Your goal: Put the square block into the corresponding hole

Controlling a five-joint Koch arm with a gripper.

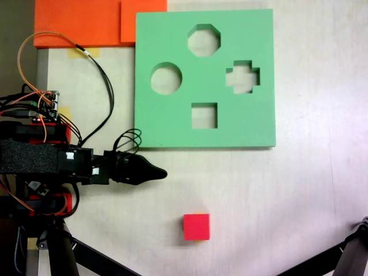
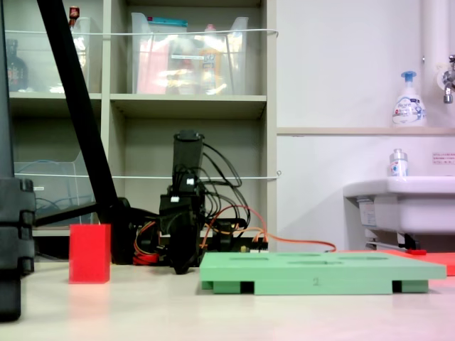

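Claw low and empty; block lies apart from it, away from the board.

In a fixed view from above, the black claw points right, tip narrowed to one point, so whether it is clenched I cannot tell; the small bright red foam block sits on the pale surface below and right of that tip, well apart, opposite the large green foam board's square cut-out; in a fixed view from the side, the block stands upright, taller than wide, left of the claw; the board lies flat to the right.
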